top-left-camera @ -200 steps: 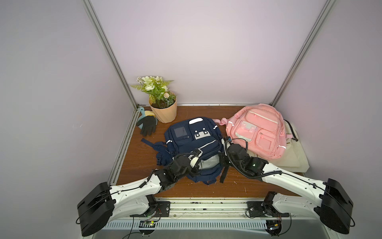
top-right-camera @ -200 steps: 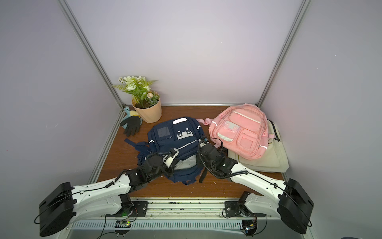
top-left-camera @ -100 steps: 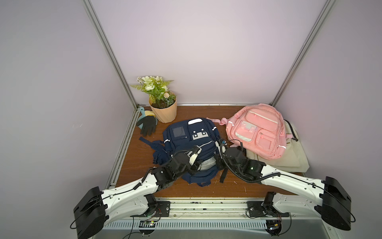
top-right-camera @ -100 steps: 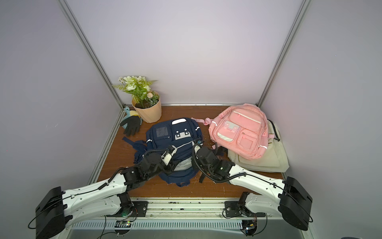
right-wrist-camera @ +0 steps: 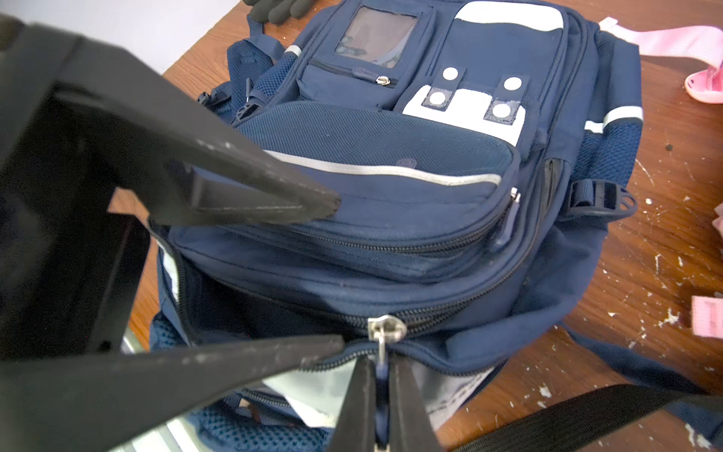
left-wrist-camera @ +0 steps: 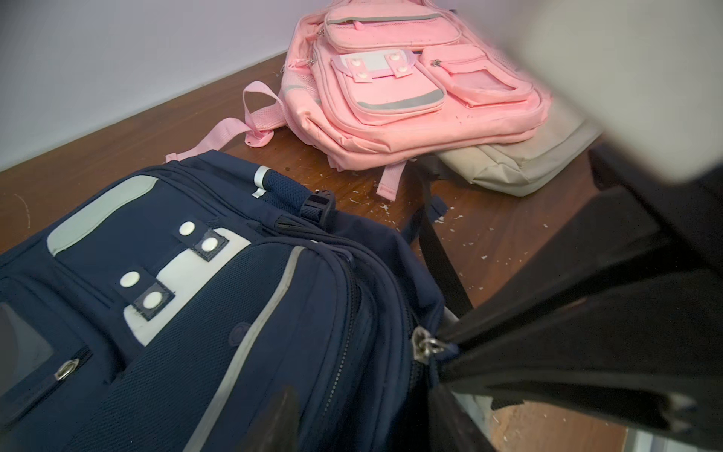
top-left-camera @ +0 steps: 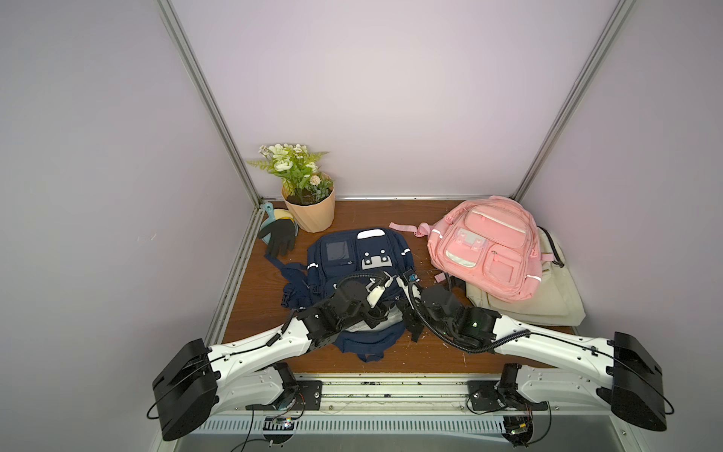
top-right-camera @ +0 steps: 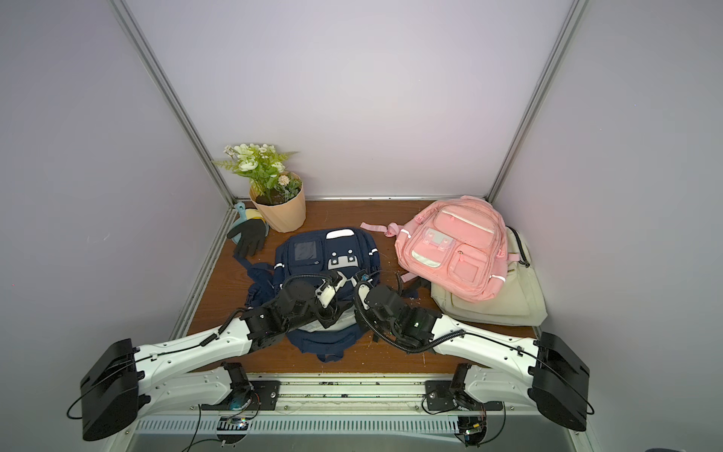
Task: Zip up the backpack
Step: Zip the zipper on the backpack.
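Now my left gripper, mid-left, has let go and gapes, so my right gripper, bottom centre, pinching the zipper pull of the navy backpack, probably tugs unbraced.

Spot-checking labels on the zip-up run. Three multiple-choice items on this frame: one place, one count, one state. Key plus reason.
1. Bags on the brown wooden table:
A. two
B. three
C. five

2. The pink fabric backpack rests partly on:
A. a beige fabric bag
B. the table alone
C. a cardboard box

3. The right gripper has its jaws:
A. wide open over bare wood
B. shut on a pink strap
C. shut on the metal zipper pull of the navy fabric backpack

Key: 1 B, navy, pink and beige; 2 A, pink overlaps beige in both top views; 3 C, right wrist view shows the pull pinched.
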Robot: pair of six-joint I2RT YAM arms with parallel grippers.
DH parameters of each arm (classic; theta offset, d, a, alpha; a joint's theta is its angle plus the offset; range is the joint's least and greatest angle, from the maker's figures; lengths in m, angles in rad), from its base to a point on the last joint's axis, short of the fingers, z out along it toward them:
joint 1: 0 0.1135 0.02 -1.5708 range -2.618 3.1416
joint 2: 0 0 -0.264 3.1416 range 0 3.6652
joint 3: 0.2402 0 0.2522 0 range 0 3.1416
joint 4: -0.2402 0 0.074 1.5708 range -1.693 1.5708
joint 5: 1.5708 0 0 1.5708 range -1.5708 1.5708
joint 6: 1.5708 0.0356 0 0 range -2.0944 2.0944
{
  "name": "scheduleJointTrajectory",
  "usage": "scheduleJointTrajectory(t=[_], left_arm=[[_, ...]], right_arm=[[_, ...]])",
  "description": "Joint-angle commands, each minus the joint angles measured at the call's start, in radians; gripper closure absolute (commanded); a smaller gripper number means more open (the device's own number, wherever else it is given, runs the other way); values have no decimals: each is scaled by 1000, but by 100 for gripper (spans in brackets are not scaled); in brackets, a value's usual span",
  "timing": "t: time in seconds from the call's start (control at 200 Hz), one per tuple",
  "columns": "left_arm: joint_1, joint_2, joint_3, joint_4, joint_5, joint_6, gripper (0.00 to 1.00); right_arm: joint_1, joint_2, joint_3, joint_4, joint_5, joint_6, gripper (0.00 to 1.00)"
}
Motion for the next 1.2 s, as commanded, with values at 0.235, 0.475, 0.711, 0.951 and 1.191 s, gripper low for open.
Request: scheduleJointTrajectory(t=[0.235,0.475,0.711,0.951,1.191], left_arm=[[3,77,-42,-6,36,29,79],[2,-22,-95,1,-105,3,98],[0,-149,-162,10,-162,-8,100],[-2,-197,-187,28,-147,3,100],[-3,-108,-148,15,-171,5,97]], right_arm=[[9,-26,58,106,25,0,100],[-73,-3,68,-29,128,55,100],[-298,1,36,-60,7,50,100],[-386,54,72,-55,-16,24,100],[-272,-10,45,19,-179,-55,100]])
